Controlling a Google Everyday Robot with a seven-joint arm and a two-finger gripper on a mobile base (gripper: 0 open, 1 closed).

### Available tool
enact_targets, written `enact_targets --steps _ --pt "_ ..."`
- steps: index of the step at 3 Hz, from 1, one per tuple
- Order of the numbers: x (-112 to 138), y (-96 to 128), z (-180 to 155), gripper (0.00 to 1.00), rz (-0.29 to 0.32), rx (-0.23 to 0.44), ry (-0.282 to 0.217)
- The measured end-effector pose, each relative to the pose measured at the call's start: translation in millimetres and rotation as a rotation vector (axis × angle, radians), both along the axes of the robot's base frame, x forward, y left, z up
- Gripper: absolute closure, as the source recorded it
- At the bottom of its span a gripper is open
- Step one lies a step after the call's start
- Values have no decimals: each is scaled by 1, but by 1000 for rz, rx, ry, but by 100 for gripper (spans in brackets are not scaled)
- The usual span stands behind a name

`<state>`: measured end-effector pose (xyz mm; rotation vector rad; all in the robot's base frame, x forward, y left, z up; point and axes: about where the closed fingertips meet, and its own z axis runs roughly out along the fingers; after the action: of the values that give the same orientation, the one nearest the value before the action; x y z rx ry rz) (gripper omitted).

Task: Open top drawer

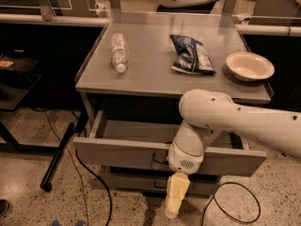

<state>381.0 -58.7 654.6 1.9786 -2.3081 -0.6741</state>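
Your top drawer (117,152) stands pulled well out from under the tabletop (155,76), its inside showing, so the job looks as good as done. Now watch the exit! Your claw (175,199) hangs low, below the drawer's front and just ahead of the lower drawer (127,179), pointing at the floor. Lift straight up and the wrist could catch the underside of that front, or snag the small dark handle (157,160) sitting right beside the wrist housing. A sideways swing might shove the drawer askew or part-way shut. There's also a cable (230,206) looped on the floor just right of the claw. Drop lower and you may hook it.

Whether the claw is open or closed, I cannot tell; it does not look to be on the handle. The arm comes in from the right, elbow bulging over the drawer's front, forearm turned down across it. Bottle (119,52), chip bag (190,54) and bowl (249,66) sit on top, apart from the arm.
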Motion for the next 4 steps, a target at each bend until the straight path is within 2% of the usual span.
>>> enact_targets --steps 3,4 --pt "-67 -41 55 0 -16 72 -37" --pt "-60 -37 55 0 -26 80 -46"
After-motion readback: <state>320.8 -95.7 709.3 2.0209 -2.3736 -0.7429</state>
